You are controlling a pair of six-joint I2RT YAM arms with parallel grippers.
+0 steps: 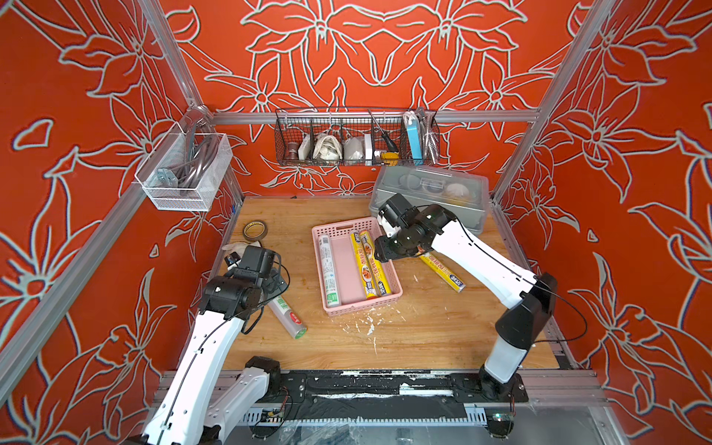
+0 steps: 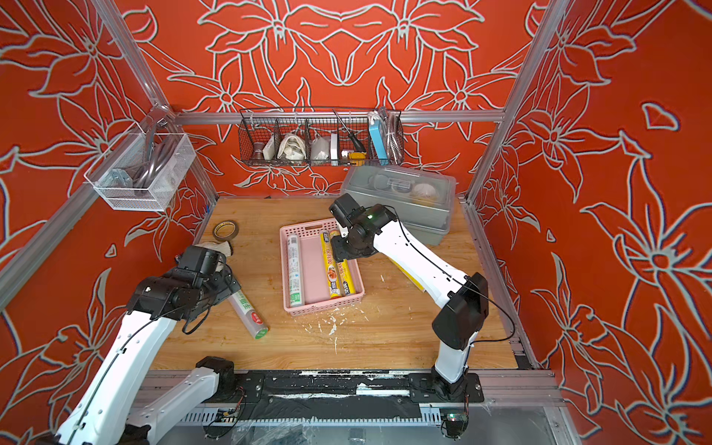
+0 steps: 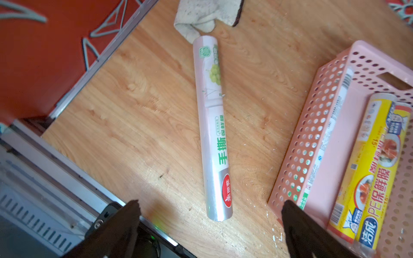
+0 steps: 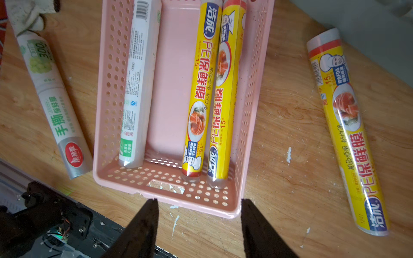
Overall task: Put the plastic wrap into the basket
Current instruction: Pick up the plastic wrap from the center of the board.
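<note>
Three rolls in the basket, two on the table.
Nearest, the left gripper [image 3: 210, 225] gapes empty over a white-silver roll [image 3: 212, 129]; the right gripper [image 4: 199, 225], parted and empty, hangs above the pink basket [image 4: 169, 196]; a yellow roll [image 4: 346, 131] lies beyond its right side.

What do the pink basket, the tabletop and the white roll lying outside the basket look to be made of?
Pink basket: moulded plastic, matte; uniform colour, punched round holes, slot handle. Tabletop: wood or wood-look laminate, smooth; printed-looking grain, white flecks on it. White roll: glossy film wrapper with a silvery end band; highlights along its length. What is under the wrapper is hidden.
</note>
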